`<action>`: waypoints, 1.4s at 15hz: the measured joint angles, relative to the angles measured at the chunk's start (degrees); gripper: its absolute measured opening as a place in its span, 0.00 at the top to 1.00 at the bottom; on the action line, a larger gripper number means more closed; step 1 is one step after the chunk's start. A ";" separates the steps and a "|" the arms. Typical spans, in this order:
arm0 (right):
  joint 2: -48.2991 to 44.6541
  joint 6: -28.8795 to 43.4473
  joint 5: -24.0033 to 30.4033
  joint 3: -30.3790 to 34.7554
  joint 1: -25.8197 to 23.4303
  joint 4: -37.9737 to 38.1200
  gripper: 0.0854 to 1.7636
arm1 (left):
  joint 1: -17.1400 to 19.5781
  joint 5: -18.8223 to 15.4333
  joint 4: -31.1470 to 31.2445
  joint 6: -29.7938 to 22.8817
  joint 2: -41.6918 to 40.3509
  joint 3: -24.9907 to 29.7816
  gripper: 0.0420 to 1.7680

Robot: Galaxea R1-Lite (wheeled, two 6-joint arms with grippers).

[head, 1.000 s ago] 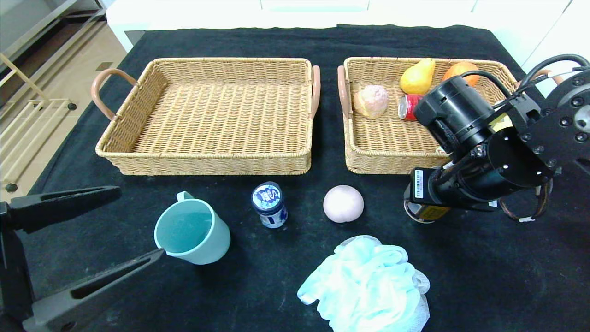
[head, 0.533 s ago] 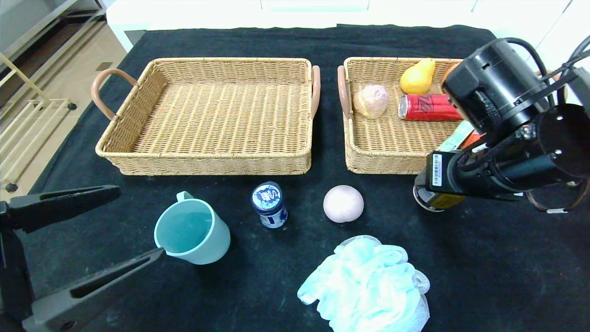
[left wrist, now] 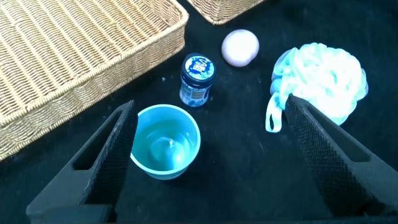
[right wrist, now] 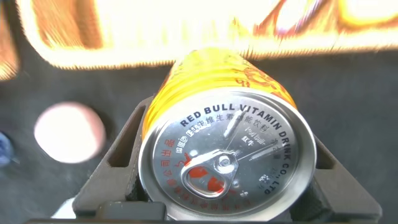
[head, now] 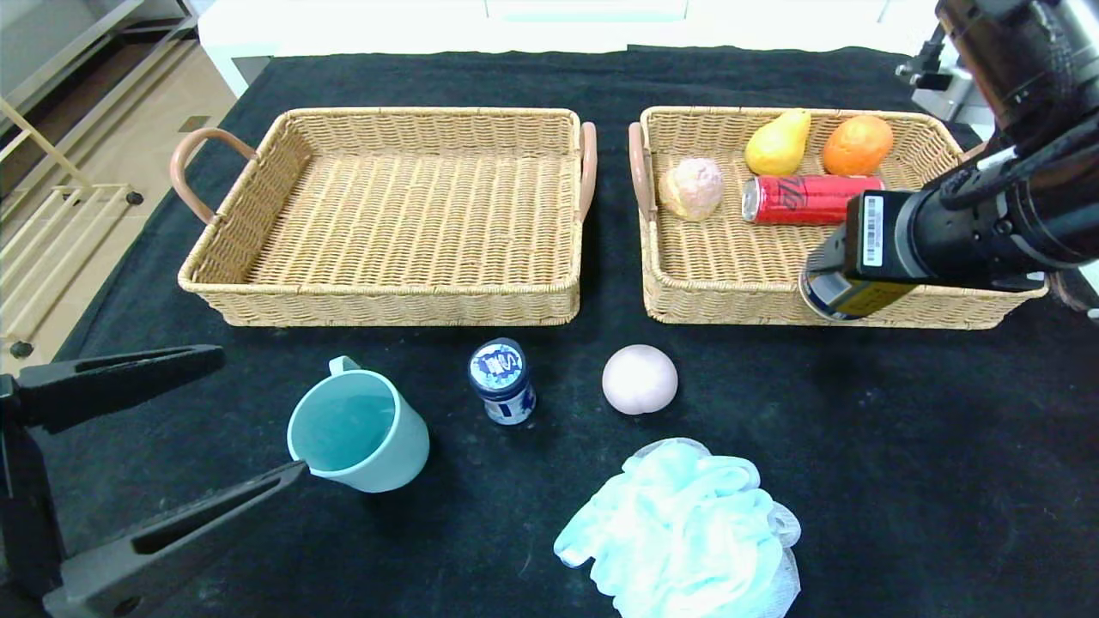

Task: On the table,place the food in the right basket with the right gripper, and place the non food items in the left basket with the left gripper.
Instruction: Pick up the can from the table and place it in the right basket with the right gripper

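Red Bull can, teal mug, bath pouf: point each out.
Red Bull can point(right wrist: 225, 154): right wrist view, on its silver top.
Teal mug point(head: 365, 432): head view, on its outer wall.
Bath pouf point(head: 683, 524): head view, on the middle of its mesh.

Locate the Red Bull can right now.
The Red Bull can is clamped in the right gripper, raised at the right basket's front rim, on the head view's right side.
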 joint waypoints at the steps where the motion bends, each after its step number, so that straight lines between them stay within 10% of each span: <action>1: 0.61 -2.10 -0.09 -1.35 -0.96 -1.07 0.34 | 0.00 0.00 0.00 0.02 0.02 0.02 0.03; 21: 8.44 -6.36 -0.06 -2.29 -12.61 -18.33 0.34 | 0.00 0.09 -0.07 0.07 0.38 0.16 0.03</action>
